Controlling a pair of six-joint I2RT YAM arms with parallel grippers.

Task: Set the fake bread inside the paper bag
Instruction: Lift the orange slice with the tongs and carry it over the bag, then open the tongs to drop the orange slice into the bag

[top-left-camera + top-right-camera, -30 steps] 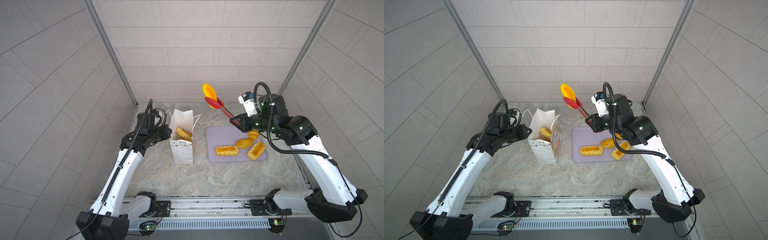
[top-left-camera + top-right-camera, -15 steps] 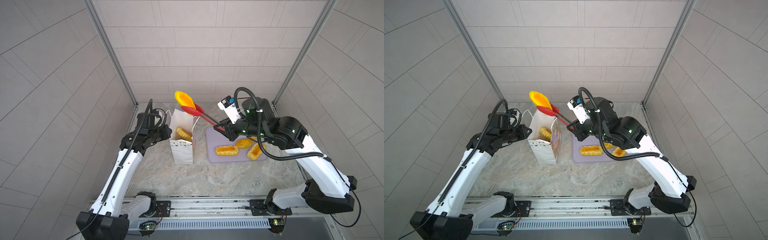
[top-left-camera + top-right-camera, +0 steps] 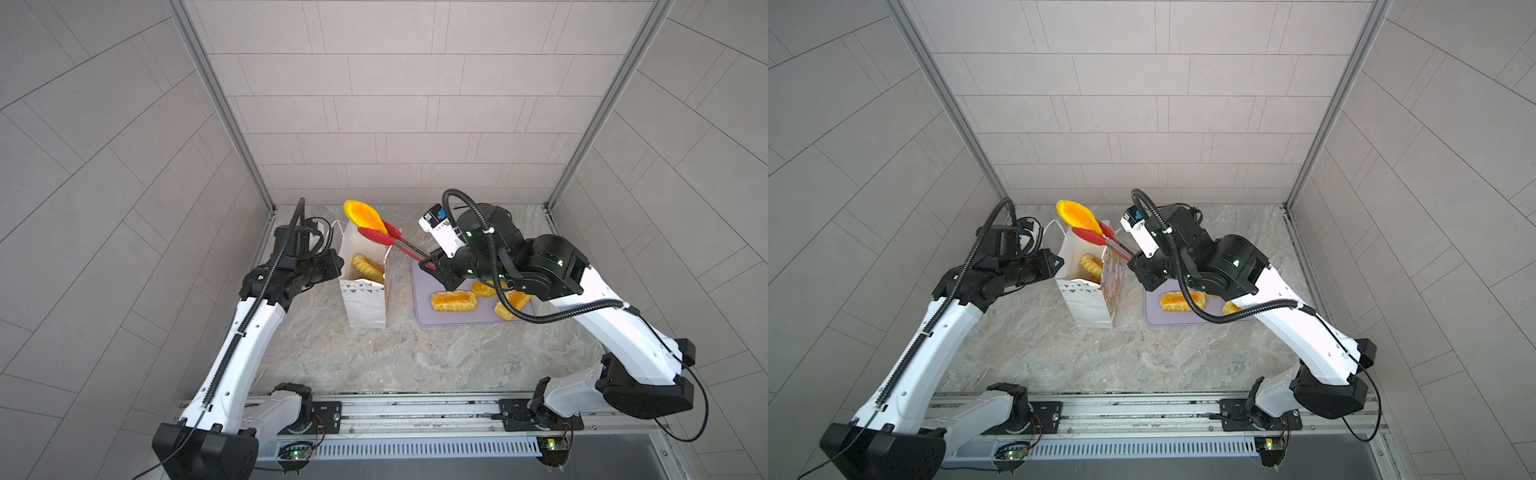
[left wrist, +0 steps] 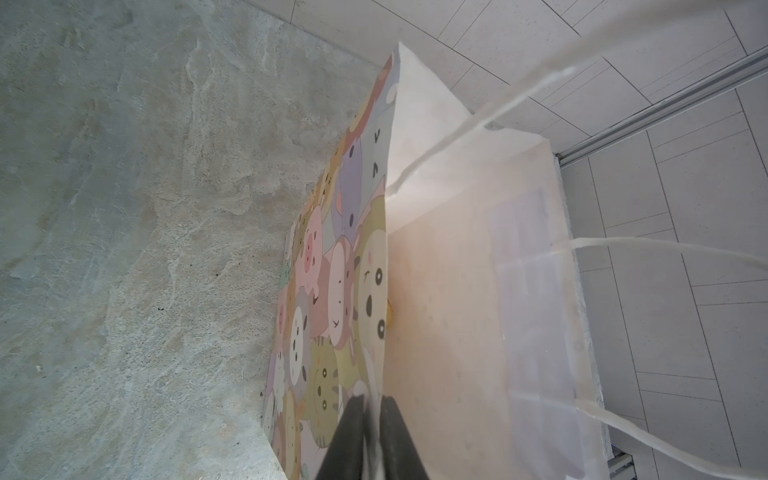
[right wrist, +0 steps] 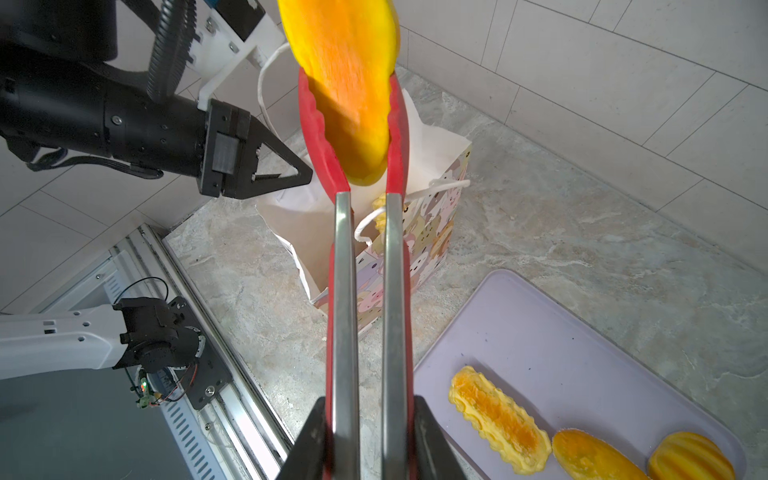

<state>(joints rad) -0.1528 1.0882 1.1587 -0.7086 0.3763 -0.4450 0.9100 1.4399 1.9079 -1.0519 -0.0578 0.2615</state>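
- We see the right gripper (image 5: 368, 436) clamped on the steel handles of the red tongs (image 5: 345, 291), its jaws no wider than the squeezed handles.
- The tong tips pinch one flat golden-orange bread piece (image 3: 362, 214). It hangs in the air above the far rim of the paper bag (image 3: 365, 303); we can't tell whether it sits squarely over the mouth.
- The left gripper (image 4: 372, 415) is almost closed. It pinches the bag's top rim on the wall facing the tabletop's left edge, with paper visible between its fingers in the left wrist view.
- The bag stands upright with its mouth open, left of the middle of the tabletop (image 3: 374, 353) and toward the far edge. One ridged loaf (image 3: 368, 268) lies inside.
- The lilac tray (image 3: 457, 320) lies flat to the right of the bag, near it but apart.
- On the tray we see a long ridged loaf (image 3: 453, 301) on the bag side, then an oval bun (image 5: 590, 457) and a ribbed bun (image 5: 690, 457). The right arm hides the ribbed bun and at least part of the oval bun in both top views.
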